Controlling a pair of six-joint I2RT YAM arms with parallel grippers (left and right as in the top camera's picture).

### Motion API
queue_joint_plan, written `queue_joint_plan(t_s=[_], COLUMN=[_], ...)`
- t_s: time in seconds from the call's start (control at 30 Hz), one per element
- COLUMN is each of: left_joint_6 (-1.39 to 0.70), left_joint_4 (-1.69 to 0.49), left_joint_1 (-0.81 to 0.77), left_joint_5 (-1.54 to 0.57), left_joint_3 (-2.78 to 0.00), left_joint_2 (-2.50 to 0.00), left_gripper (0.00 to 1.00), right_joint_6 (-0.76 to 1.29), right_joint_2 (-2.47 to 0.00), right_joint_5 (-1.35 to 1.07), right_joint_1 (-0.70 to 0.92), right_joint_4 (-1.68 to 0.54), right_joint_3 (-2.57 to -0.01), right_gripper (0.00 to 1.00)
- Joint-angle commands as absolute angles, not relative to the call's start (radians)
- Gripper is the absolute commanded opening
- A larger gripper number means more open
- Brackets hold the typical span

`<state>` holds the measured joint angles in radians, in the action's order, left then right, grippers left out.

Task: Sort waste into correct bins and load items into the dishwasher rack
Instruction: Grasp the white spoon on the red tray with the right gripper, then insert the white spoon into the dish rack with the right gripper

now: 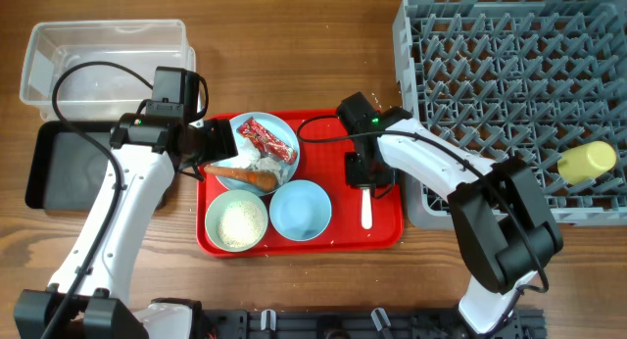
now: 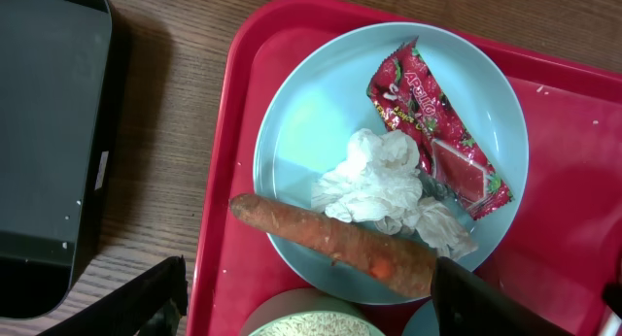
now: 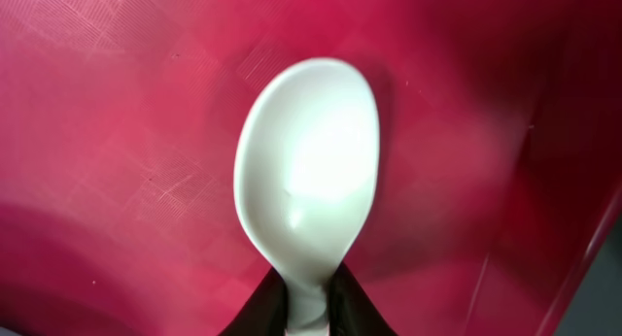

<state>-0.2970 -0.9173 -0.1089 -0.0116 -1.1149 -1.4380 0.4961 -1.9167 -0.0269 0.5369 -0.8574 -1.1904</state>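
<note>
The white plastic spoon [image 3: 306, 171] fills my right wrist view: a smooth, glossy oval bowl facing the camera, narrowing to a thin neck at the bottom of the picture. It lies on the floor of the red tray [image 3: 117, 103], whose surface shows fine scratches. The right gripper [image 3: 308, 309] pinches that neck, with a dark finger [image 3: 255, 315] pressed against each side of it. From overhead I see the spoon's handle [image 1: 366, 212] running straight toward the tray's near edge, just right of the empty pale blue bowl [image 1: 299, 210]. The rest of the handle is cut off in the wrist view, and overhead the gripper body covers the spoon's bowl.

My left gripper [image 2: 311, 312] hangs with its jaws spread wide and holding nothing, by the left rim of the pale blue plate [image 2: 301, 113]. The orange carrot [image 2: 330, 239] lies across that rim between the two fingers, with the crumpled white paper [image 2: 379, 181] and the red printed snack wrapper [image 2: 432, 132] beyond it. Only a sliver of the rice bowl [image 1: 240, 221] shows in the left wrist view.

The black tray [image 2: 49, 132] sits left of the red tray, the clear tub [image 1: 98, 55] behind it. The yellow cup [image 1: 586, 161] lies in the grey rack [image 1: 490, 65].
</note>
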Motion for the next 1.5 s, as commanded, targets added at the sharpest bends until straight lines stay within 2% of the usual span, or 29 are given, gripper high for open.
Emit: queue_joint_plan(t_s=[0.0,0.07,0.23,0.5,0.63,0.77,0.93,1.13,1.27,1.37,1.47], left_joint_6=[-0.295,-0.295,-0.295,-0.295,-0.295,-0.295,-0.295,-0.295,-0.295,-0.295,-0.295], left_joint_4=[-0.918,-0.918,-0.919,-0.918,-0.919,-0.918,-0.919,-0.922,-0.922,-0.922,-0.922], left_joint_1=[-0.102,-0.102,-0.102,-0.102,-0.102,-0.102,-0.102,-0.102,-0.102,-0.102,-0.102], left_joint_5=[-0.002,-0.002,-0.002,-0.002,-0.002,-0.002,-0.002,-0.002,-0.002,-0.002,-0.003], left_joint_3=[-1.120,-1.120,-1.120,-1.120,-1.120,-1.120,-1.120,-1.120,-1.120,-1.120,-1.120], left_joint_2=[-1.421,-1.421,-1.421,-1.421,-1.421,-1.421,-1.421,-1.421,-1.421,-1.421,-1.421], left_gripper=[0.80,0.80,0.80,0.80,0.80,0.80,0.81,0.81,0.81,0.81,0.82], right_joint_6=[0.501,0.499,0.491,0.467,0.384,0.227,0.073,0.026,0.027,0.027,0.031], right_joint_2=[-1.934,-1.934,-1.897,-1.691,-1.540,-1.402,-1.428,-1.558,-1.653,-1.658,-1.627], right_joint_5=[-0.045,-0.049,-0.059,-0.059,-0.053,-0.040,-0.040,-0.041,-0.040,-0.041,-0.046], right_joint_1=[0.539,0.539,0.539,0.520,0.461,0.308,0.162,0.142,0.142,0.142,0.142], right_joint_4=[-0.847,-0.851,-0.881,-0.900,-0.929,-0.943,-0.958,-0.958,-0.953,-0.954,-0.956], right_joint_3=[-1.171,-1.177,-1.225,-1.234,-1.234,-1.234,-1.233,-1.232,-1.232,-1.232,-1.233], right_gripper=[0.09,0.04,0.04,0.04,0.04,0.04,0.04,0.05,0.12,0.31,0.37])
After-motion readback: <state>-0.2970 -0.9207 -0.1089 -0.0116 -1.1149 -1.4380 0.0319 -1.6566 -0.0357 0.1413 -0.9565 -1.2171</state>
